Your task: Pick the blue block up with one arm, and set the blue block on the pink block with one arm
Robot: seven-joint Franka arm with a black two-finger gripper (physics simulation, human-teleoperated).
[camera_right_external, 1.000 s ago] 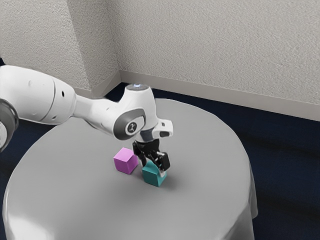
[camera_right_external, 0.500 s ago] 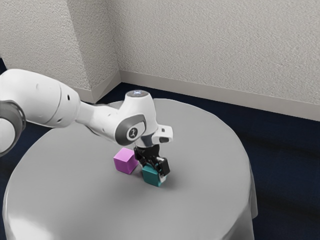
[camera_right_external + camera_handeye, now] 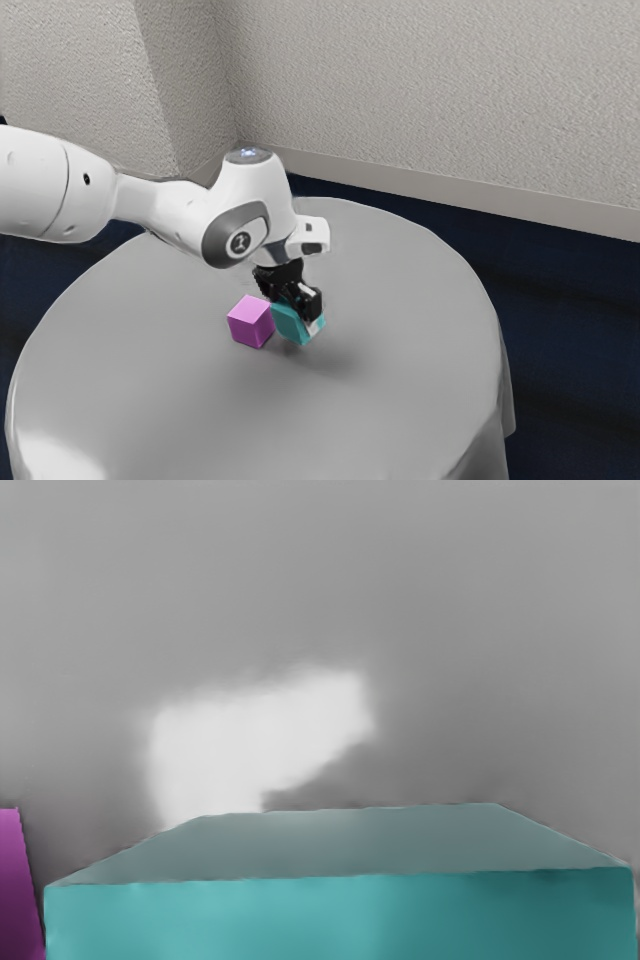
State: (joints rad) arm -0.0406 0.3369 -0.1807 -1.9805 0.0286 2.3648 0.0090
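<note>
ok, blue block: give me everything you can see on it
The blue block renders teal: a plain, matte, sharp-edged cube, no markings. The gripper is shut on it, clamping two opposite sides. It hangs tilted, apparently just off the table, right beside the pink block; whether they touch is unclear.

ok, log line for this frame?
hand: shut on blue block | blue block: off table, beside pink block, not on it | stage: picked, place pending
</note>
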